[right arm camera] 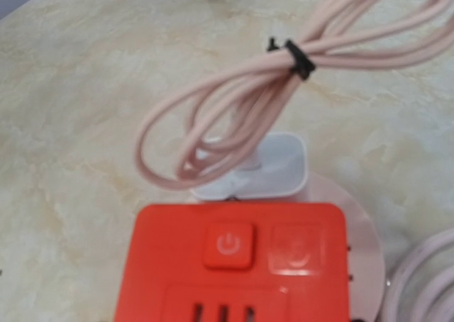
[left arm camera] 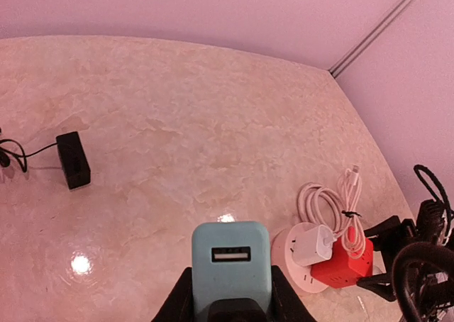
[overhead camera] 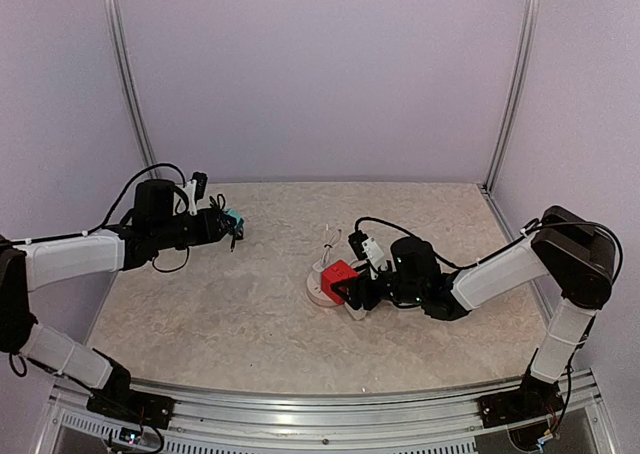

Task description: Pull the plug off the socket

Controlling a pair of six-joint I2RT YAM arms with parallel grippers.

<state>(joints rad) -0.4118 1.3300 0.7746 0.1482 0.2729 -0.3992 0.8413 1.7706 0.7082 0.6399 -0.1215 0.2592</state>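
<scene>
Overhead, a beige marbled tabletop (overhead camera: 200,314) is seen between pale lilac walls, with the left arm (overhead camera: 75,254) reaching in from 9 o'clock and the right arm (overhead camera: 500,272) from 3 o'clock.

The right pincer (overhead camera: 350,284) is brought against the small bright red plastic cube socket (overhead camera: 338,274), which lies slightly toward 3 o'clock from the table's middle. In the left wrist view its black fingers (left arm camera: 383,231) are seen flanking the end of the socket at 3 o'clock, so the cube appears to be clamped between them. The contact itself is not shown in the right wrist view.

The socket is set on a round white plastic disc (left arm camera: 284,262), whose rim shows at the cube's 9 o'clock in the left wrist view. A power button is carried on the socket's top face.

A coiled pinkish-white cable (right arm camera: 284,88), bound by a black tie, lies at 12 o'clock of the socket in the right wrist view. A small white rounded plastic charger (right arm camera: 262,169) sits against that far face.

The left pincer (overhead camera: 233,224) is pinched on a pale teal rectangular plastic plug (left arm camera: 231,265), whose single slot faces the wrist camera. The plug is held well apart from the socket, at the socket's 10 o'clock in the overhead view.

A small black box (left arm camera: 73,159) with a thin black lead lies at 9 o'clock in the left wrist view.
</scene>
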